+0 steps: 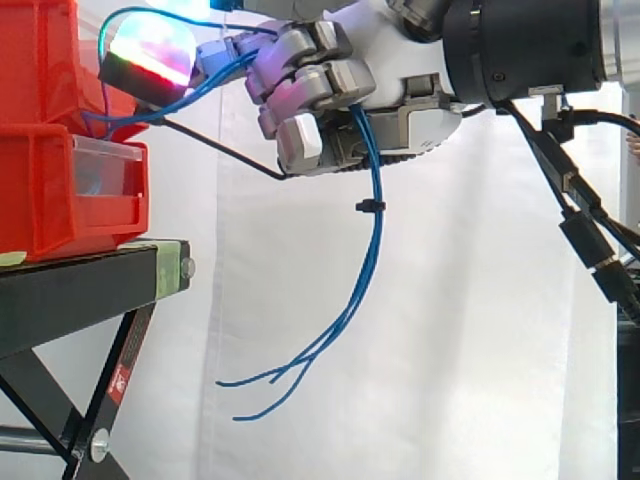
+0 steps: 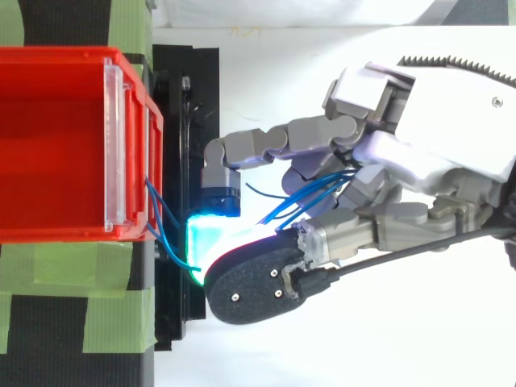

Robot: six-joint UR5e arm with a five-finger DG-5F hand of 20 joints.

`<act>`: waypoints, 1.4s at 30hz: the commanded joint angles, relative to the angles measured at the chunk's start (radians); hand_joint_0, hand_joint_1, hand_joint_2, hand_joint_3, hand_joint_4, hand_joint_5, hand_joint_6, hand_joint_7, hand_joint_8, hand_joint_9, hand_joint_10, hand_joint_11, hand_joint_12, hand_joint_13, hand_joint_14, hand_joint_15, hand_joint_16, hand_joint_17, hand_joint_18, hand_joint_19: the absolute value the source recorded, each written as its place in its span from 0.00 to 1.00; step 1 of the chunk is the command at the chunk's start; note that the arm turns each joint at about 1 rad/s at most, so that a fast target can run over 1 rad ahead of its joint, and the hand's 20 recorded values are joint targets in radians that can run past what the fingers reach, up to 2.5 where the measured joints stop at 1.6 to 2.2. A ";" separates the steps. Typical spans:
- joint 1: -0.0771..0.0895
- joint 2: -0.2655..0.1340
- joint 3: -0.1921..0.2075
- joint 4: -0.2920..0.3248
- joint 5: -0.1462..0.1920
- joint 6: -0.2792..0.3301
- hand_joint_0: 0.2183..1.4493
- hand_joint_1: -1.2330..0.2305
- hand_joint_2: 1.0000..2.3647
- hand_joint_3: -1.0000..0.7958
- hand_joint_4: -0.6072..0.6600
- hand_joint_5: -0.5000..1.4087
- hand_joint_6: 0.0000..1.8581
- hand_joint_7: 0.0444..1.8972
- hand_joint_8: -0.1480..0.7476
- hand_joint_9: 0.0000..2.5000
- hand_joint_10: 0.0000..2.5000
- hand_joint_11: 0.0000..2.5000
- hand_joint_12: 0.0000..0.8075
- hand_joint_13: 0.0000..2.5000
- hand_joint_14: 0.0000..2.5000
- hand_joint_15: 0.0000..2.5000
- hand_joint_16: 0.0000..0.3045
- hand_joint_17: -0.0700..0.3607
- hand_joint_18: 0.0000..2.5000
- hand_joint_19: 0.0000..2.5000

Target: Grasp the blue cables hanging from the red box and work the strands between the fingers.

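Note:
Blue cables (image 1: 375,210) run from the front of the red box (image 1: 60,190) across to my hand (image 1: 330,95) and drop below it in a bundle held by a small black tie, their loose ends fanning out near the bottom. My hand sits just right of the box with its fingers curled round the strands. One glowing fingertip (image 1: 150,55) reaches toward the box, lit red and white. From above, the blue cables (image 2: 302,197) pass between the curled fingers of my hand (image 2: 379,161), and the thumb pad (image 2: 211,246) glows cyan beside the red box (image 2: 56,145).
The red bins stand stacked on a black stand (image 1: 80,285) with green tape (image 2: 76,266) on its top. A clear label holder (image 2: 114,149) fronts the box. White curtain lies behind, with open room below my hand.

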 commanded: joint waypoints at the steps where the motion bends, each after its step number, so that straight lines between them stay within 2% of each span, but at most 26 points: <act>1: 0.000 -0.001 0.000 0.000 0.000 0.000 0.57 0.37 0.01 0.24 0.62 0.51 0.03 0.76 0.72 0.69 1.00 1.00 0.73 0.74 1.00 0.63 0.76 0.57 0.98 0.29; 5: 0.000 -0.001 0.000 0.001 0.000 0.000 0.55 0.37 0.01 0.35 0.60 0.46 0.19 0.71 0.72 0.69 1.00 1.00 0.73 0.74 1.00 0.63 0.76 0.57 0.98 0.29; 7: 0.000 -0.001 0.000 0.001 0.000 0.000 0.55 0.37 0.01 0.37 0.60 0.44 0.24 0.68 0.72 0.69 1.00 1.00 0.73 0.74 1.00 0.63 0.76 0.57 0.98 0.29; 8: -0.001 -0.001 0.000 0.001 0.000 0.000 0.55 0.38 0.01 0.38 0.60 0.43 0.33 0.63 0.72 0.69 1.00 1.00 0.73 0.74 1.00 0.63 0.76 0.57 0.98 0.29; 14: 0.000 0.001 0.000 0.000 0.005 -0.003 0.57 0.38 0.02 0.41 0.60 0.41 0.38 0.62 0.72 0.69 1.00 1.00 0.73 0.74 1.00 0.63 0.76 0.57 0.98 0.29; 18: 0.002 0.001 0.002 0.000 0.031 -0.005 0.57 0.38 0.02 0.41 0.61 0.41 0.40 0.61 0.72 0.69 1.00 1.00 0.73 0.74 1.00 0.63 0.76 0.57 0.98 0.29; 21: 0.000 0.001 0.000 0.000 0.037 -0.005 0.57 0.38 0.02 0.41 0.62 0.40 0.42 0.60 0.72 0.69 1.00 1.00 0.73 0.74 1.00 0.63 0.76 0.57 0.98 0.29; 42: 0.000 -0.001 0.000 -0.003 0.035 -0.005 0.58 0.40 0.02 0.41 0.64 0.36 0.52 0.56 0.72 0.69 1.00 1.00 0.73 0.74 1.00 0.63 0.76 0.57 0.98 0.29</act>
